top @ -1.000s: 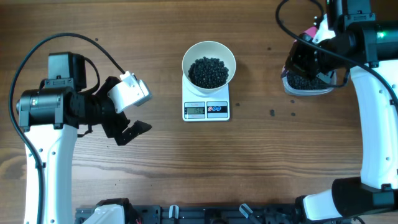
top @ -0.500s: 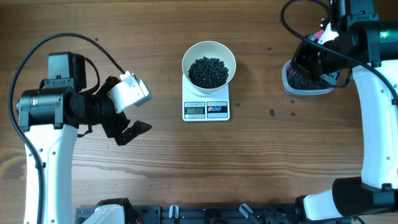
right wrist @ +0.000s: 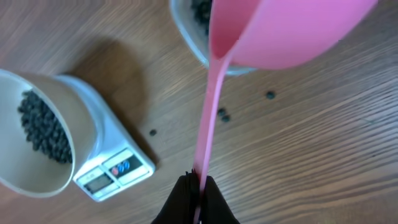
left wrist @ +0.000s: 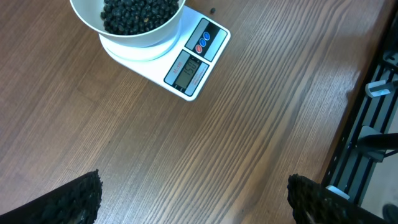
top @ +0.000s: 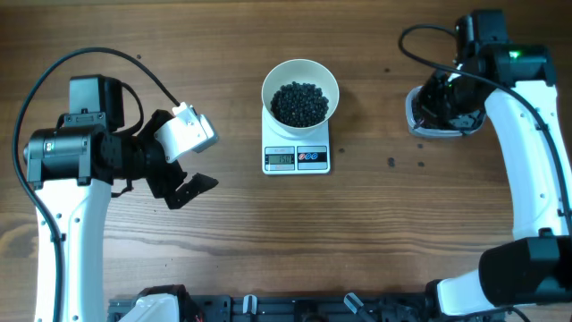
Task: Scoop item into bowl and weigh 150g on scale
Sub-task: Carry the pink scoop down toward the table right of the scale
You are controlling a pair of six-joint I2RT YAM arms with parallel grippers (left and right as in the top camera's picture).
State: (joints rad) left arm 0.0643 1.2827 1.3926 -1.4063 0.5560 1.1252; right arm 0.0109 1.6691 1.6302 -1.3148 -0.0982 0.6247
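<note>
Currently right pincer (right wrist: 196, 186) is clamping pink plastic scoop's (right wrist: 280, 31) handle, left pincer (left wrist: 196, 202) gaping wide. Tiny black beads (top: 299, 103) are sitting in round white bowl (top: 300, 70) on flat white scale (top: 297, 158) (strays on worktop (top: 393, 233)).

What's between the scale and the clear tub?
Between scale and tub: bare table with a few stray beads, clearest in the right wrist view.

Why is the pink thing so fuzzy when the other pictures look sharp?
Right wrist view: the pink plastic scoop sits close to the lens, so it looks soft, and the round white bowl is blurred as well. Left wrist view: the flat white digital scale is crisp. Overhead view: even light, no glare.
</note>
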